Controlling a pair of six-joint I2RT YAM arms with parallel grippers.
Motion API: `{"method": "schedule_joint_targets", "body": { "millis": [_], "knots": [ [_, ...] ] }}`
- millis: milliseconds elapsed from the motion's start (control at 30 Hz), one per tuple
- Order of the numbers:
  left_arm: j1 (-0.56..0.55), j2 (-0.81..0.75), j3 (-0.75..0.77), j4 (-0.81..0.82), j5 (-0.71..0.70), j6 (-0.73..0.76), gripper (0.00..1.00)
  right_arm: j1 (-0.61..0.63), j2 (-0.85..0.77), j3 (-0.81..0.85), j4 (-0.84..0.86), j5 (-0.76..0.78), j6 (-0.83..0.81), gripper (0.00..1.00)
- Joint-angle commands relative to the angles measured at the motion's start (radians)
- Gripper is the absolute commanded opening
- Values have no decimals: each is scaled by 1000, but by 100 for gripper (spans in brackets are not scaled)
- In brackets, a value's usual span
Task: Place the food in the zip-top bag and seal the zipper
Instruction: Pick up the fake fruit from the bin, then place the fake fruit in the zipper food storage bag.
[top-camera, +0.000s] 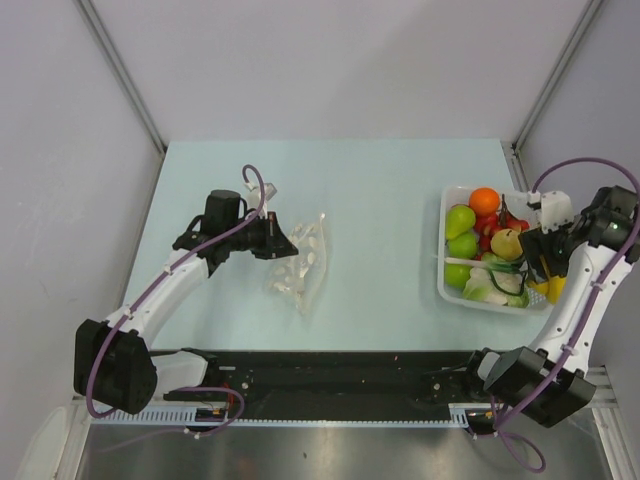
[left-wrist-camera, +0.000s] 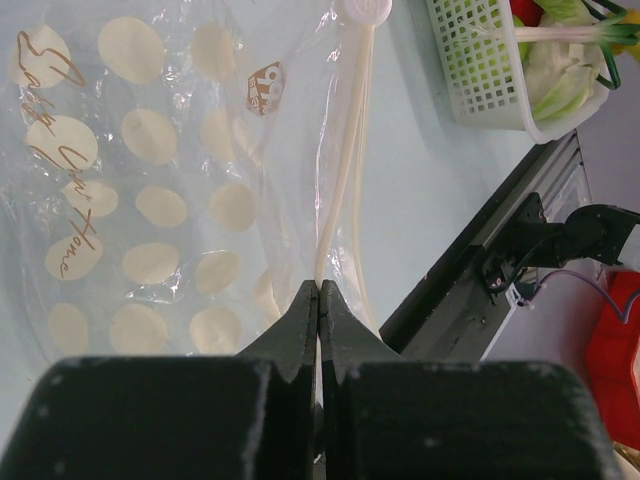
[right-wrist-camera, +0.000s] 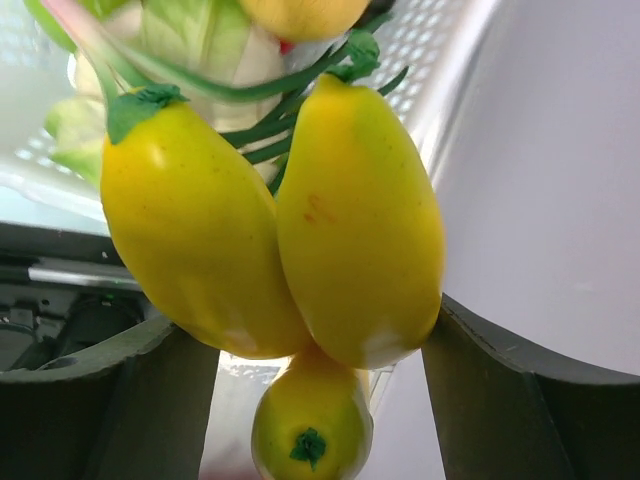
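The clear zip-top bag (top-camera: 303, 265), printed with pale dots, hangs over the table left of centre. My left gripper (top-camera: 290, 245) is shut on its mouth edge. In the left wrist view the fingertips (left-wrist-camera: 319, 290) pinch the whitish zipper (left-wrist-camera: 345, 170), and the bag (left-wrist-camera: 150, 190) spreads to the left. Most of the food sits in the white basket (top-camera: 443, 240): an orange (top-camera: 484, 200), green pears (top-camera: 460, 220), leafy greens (top-camera: 490, 285). My right gripper (top-camera: 548, 285) is at the basket's right edge. Its fingers (right-wrist-camera: 150, 380) press both sides of a bunch of yellow fruits (right-wrist-camera: 280, 230).
The white slotted basket (left-wrist-camera: 480, 70) stands at the table's right side, close to the right wall. A black rail (top-camera: 330, 365) runs along the near edge between the arm bases. Bare pale-blue tabletop (top-camera: 380, 240) lies between the bag and the basket.
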Motion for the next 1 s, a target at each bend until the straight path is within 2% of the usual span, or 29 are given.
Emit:
{"method": "schedule_joint_targets", "body": {
  "millis": [0, 133, 267, 400, 500, 567, 700, 733, 833, 967],
  "knots": [
    [7, -9, 19, 1, 34, 29, 0, 21, -6, 238, -75, -76, 76, 43],
    [7, -11, 18, 1, 34, 27, 0, 33, 32, 455, -149, -176, 136, 42],
    [10, -17, 21, 1, 28, 21, 0, 120, 72, 592, -129, -293, 251, 41],
    [13, -9, 30, 10, 49, -14, 0, 292, 134, 564, 10, -446, 475, 41],
    [25, -3, 34, 28, 66, -49, 0, 326, 195, 489, 150, -648, 616, 40],
    [37, 2, 36, 39, 81, -75, 0, 372, 260, 477, 237, -702, 703, 35],
    [62, 6, 36, 62, 111, -125, 0, 570, 347, 529, 314, -680, 760, 31],
    [72, 6, 34, 82, 127, -150, 0, 667, 351, 521, 381, -666, 779, 29],
    [82, 5, 30, 122, 147, -203, 0, 821, 356, 465, 536, -666, 877, 24],
    [91, -12, 41, 136, 157, -241, 0, 1000, 373, 399, 622, -560, 981, 20]
  ]
}}
